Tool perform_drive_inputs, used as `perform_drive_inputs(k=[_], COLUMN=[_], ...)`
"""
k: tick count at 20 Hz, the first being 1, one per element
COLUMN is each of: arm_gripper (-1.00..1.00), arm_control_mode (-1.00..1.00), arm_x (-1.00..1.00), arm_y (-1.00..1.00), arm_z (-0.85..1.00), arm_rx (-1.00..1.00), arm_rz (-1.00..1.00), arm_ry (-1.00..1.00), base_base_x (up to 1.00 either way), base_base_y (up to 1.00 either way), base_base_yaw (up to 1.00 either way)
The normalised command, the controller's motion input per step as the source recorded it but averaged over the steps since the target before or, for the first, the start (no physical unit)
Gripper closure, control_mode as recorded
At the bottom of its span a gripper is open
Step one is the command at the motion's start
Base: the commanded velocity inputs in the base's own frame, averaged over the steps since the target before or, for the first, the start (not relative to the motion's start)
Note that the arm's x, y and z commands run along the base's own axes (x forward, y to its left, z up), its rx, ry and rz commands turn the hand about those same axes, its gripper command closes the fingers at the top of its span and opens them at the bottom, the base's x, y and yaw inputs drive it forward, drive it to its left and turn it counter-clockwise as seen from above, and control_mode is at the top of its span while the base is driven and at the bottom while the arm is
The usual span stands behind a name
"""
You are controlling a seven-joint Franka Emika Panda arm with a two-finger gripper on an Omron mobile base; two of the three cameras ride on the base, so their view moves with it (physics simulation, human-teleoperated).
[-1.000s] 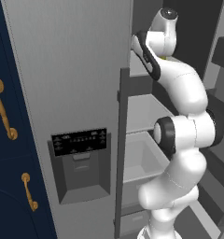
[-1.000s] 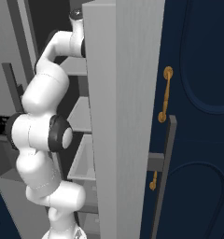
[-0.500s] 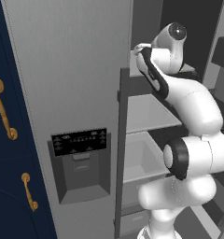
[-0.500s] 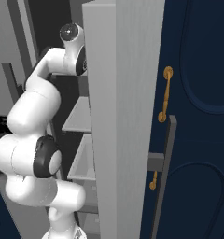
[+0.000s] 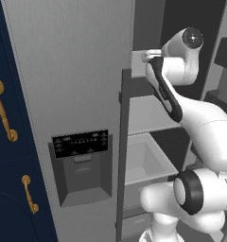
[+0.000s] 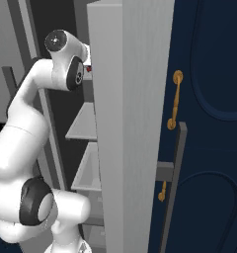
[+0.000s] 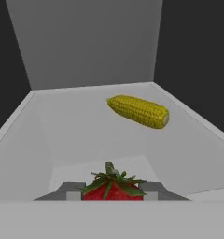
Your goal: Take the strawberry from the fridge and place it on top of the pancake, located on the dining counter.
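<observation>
the hand (image 7: 112,196) is closed tight on the strawberry (image 7: 112,189) over an upper fridge (image 5: 73,94) shelf, near the corn (image 7: 138,111). pickup looks done; next, withdraw carefully past the door.

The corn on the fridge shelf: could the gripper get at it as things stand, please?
Probably not right now. The gripper is shut on the strawberry, so its jaws are taken. Otherwise the way looks free: the corn lies farther back on the same shelf with nothing between.
</observation>
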Motion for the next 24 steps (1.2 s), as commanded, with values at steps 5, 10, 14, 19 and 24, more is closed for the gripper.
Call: perform_drive_inputs(k=[5,10,14,19,24], arm_gripper=[1.00,1.00,1.00,1.00,1.00], arm_control_mode=[-1.00,-1.00,-1.00,-1.00,-1.00], arm_x=[-0.85,-0.94,-1.00,-0.97,-0.95], arm_y=[0.03,0.16,0.13,0.04,0.01], arm_z=[0.16,0.00,0.00,0.00,-0.01], arm_rx=[0.00,0.00,0.00,0.00,0.00], arm_rz=[0.00,0.00,0.00,0.00,0.00], arm_ry=[0.01,0.00,0.00,0.00,0.00], base_base_x=[0.00,0.00,0.00,0.00,0.00], base_base_y=[0.00,0.00,0.00,0.00,0.00], base_base_yaw=[0.00,0.00,0.00,0.00,0.00])
